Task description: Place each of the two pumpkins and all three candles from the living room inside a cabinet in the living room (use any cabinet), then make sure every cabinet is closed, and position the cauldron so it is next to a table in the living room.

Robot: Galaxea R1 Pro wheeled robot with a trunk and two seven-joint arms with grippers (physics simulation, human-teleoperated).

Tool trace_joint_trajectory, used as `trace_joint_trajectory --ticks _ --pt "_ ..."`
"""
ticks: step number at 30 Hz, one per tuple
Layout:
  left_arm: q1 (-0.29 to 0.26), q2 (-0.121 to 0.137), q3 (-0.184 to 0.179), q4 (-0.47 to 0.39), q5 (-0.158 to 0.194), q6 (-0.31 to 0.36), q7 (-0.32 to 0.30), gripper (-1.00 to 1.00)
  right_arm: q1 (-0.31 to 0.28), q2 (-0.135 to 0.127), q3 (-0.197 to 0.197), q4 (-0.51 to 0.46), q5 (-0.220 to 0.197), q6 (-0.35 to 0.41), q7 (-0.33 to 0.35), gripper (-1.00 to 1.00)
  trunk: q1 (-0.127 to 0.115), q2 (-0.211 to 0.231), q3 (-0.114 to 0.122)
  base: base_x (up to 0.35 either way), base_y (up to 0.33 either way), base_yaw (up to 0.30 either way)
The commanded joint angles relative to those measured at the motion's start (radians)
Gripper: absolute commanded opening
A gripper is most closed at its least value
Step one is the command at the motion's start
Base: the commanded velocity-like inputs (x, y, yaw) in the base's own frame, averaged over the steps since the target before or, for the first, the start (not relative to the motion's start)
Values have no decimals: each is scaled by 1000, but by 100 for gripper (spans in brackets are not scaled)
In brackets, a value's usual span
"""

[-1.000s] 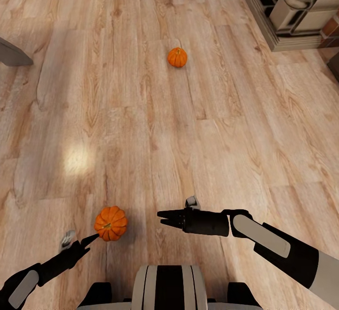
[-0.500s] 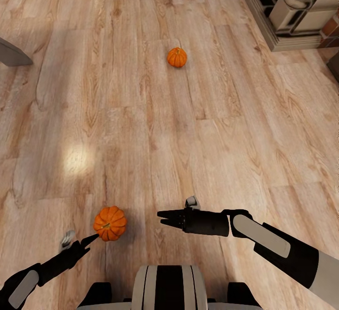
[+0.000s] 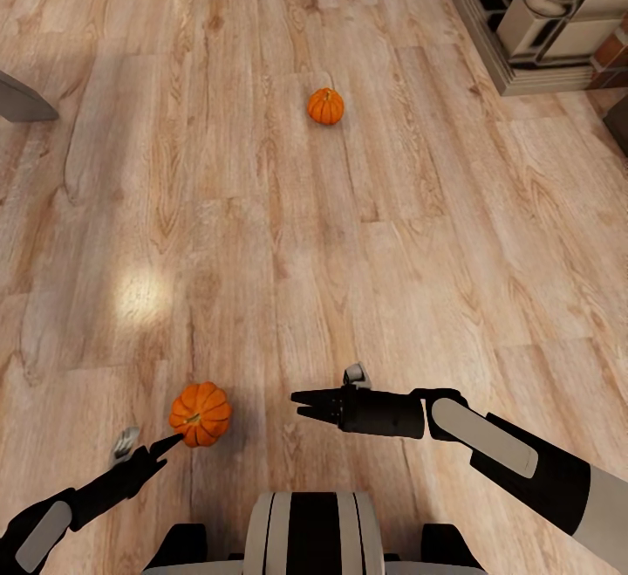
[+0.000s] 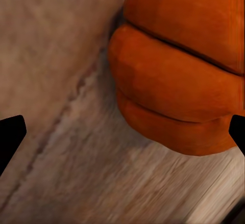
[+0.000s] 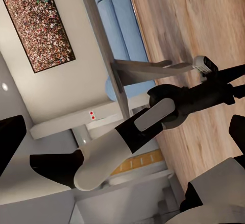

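Two orange pumpkins lie on the wood floor. The near pumpkin [image 3: 201,414] sits just ahead of my left gripper [image 3: 162,448], whose dark fingertip almost touches its lower side. In the left wrist view that pumpkin [image 4: 178,76] looms close, with my left gripper [image 4: 122,134] open and its fingertips [image 4: 11,134] spread wide; the pumpkin sits toward one finger. The far pumpkin [image 3: 325,106] rests alone farther ahead. My right gripper [image 3: 300,403] hovers open with nothing in it, pointing left, to the right of the near pumpkin. The candles, cabinet and cauldron are out of view.
A fireplace surround's stone base [image 3: 541,34] fills the far right corner. A grey furniture corner [image 3: 22,99] pokes in at the left edge. My own base [image 3: 314,531] is at the bottom. The right wrist view looks past my left arm [image 5: 153,117] to a blue sofa [image 5: 115,15].
The whole floor with both pumpkins has slid a few pixels to the left in the picture, so the camera has shifted slightly. Both arms keep their pose.
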Motion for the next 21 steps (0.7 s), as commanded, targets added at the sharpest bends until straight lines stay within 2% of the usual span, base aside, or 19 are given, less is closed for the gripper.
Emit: trace_joint_trajectory --ticks 1,18,21 --pt "0 0 1 0 5 8 -3 100 -1 -1 2 0 -6 2 1 100 0 0 0 0 0 0" --pt "0 3 1 -4 4 8 -13 100 -1 -1 2 0 -7 2 1 100 0 0 0 0 0 0" --pt "0 4 1 -5 -2 8 -49 100 -1 -1 2 0 -7 2 1 100 0 0 0 0 0 0"
